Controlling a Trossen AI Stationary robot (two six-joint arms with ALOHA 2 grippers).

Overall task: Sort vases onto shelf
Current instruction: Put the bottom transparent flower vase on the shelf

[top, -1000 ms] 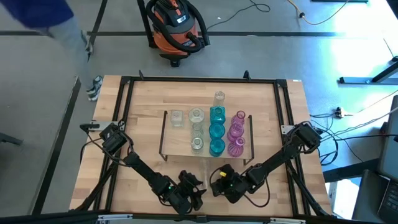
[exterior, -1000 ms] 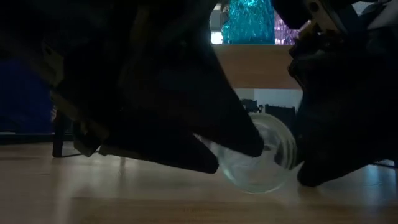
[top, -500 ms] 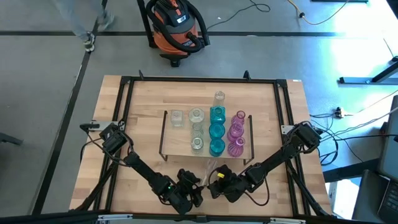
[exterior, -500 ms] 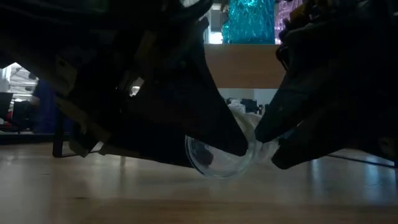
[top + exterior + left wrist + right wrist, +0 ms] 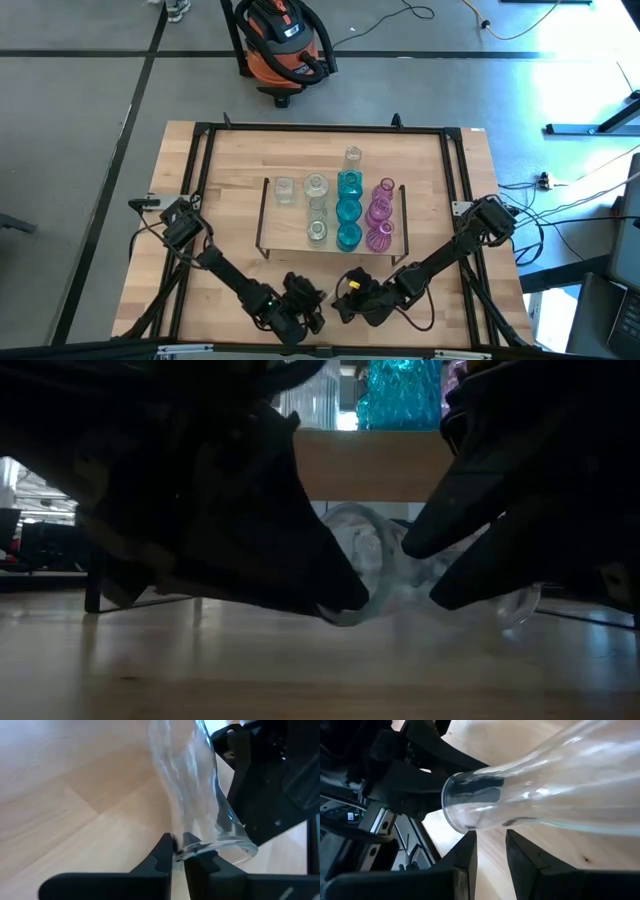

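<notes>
At the tabletop's 6 o'clock edge, your two end effectors meet over a clear vase lying on its side. The left end effector is pinched closed on the vase's rim: in the left wrist view its fingertips clamp the glass lip of the vase, one inside, one outside. The right end effector sits just beside it at 3 o'clock of the left one, its fingers slightly parted just beside the vase's mouth; you cannot tell from any view whether they touch the glass. In the low view the vase lies low over the wood between both dark arms.

The shelf stands at the tabletop's centre, at 12 o'clock from both end effectors. On it you see clear vases toward 9 o'clock, teal vases in the middle column and pink vases toward 3 o'clock. One more clear vase stands just past the shelf's 12 o'clock edge.
</notes>
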